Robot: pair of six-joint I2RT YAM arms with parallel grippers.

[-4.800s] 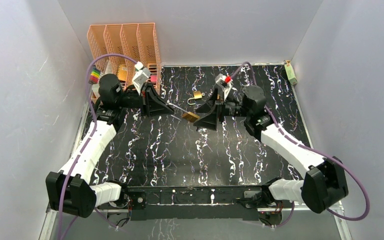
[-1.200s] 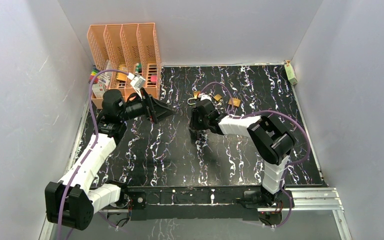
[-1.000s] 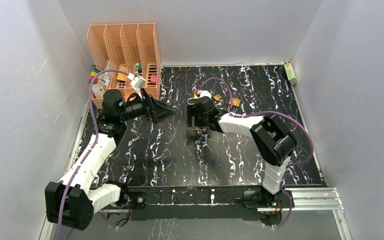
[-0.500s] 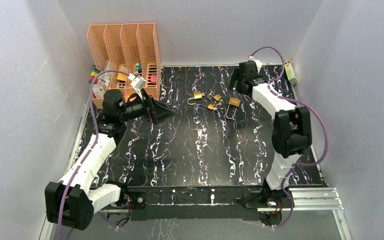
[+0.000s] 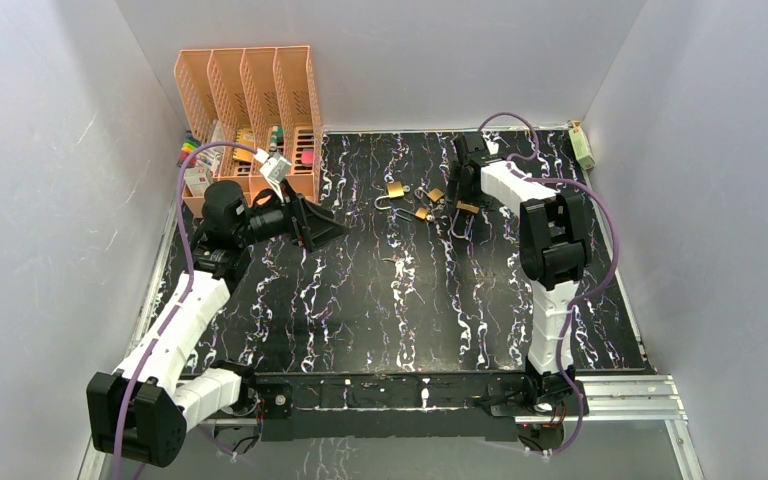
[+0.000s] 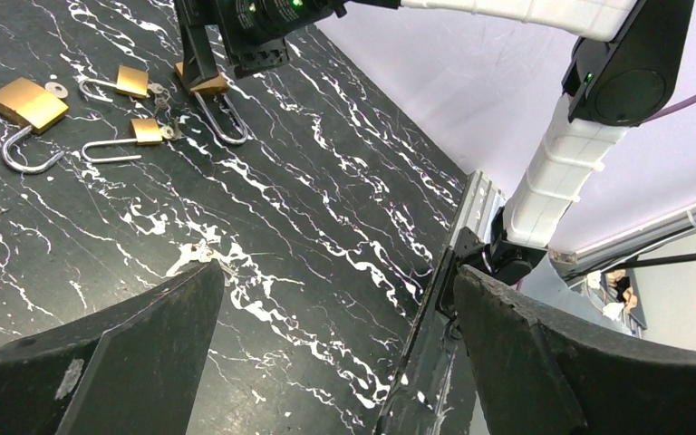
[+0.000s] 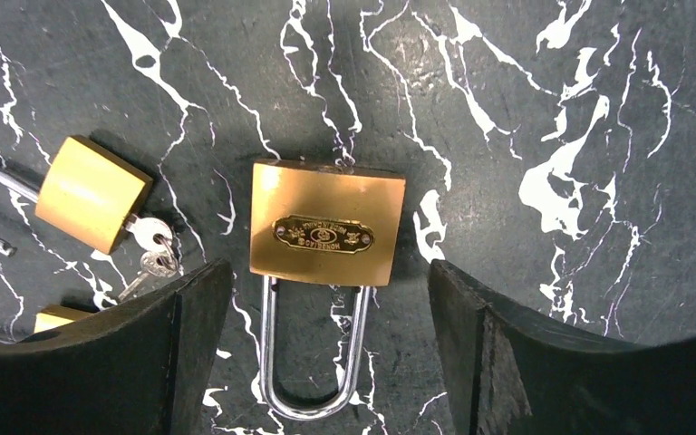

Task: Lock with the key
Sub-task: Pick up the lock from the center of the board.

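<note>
Several brass padlocks lie at the back middle of the black marble table (image 5: pixel 360 320). The largest padlock (image 7: pixel 326 234) (image 5: pixel 467 207) has its steel shackle (image 7: pixel 313 362) pulled out. My right gripper (image 7: pixel 326 299) (image 5: pixel 465 188) hangs open just above it, one finger on each side of the shackle, touching nothing. Left of it lies a smaller padlock (image 7: pixel 91 193) with a key (image 7: pixel 149 245) at its base. My left gripper (image 6: pixel 335 281) (image 5: pixel 325 228) is open and empty, held above the table left of the padlocks. A small silver key (image 6: pixel 201 256) seems to lie on the table ahead of it.
An orange file rack (image 5: pixel 250 90) with small items stands at the back left. A green box (image 5: pixel 583 145) sits in the back right corner. Two more padlocks (image 5: pixel 395 189) (image 5: pixel 436 195) have their shackles swung out. Grey walls close in three sides.
My right arm left the table's middle, swung to the back right, and has now come down over the large padlock. The left arm has moved a little and opened its gripper.
</note>
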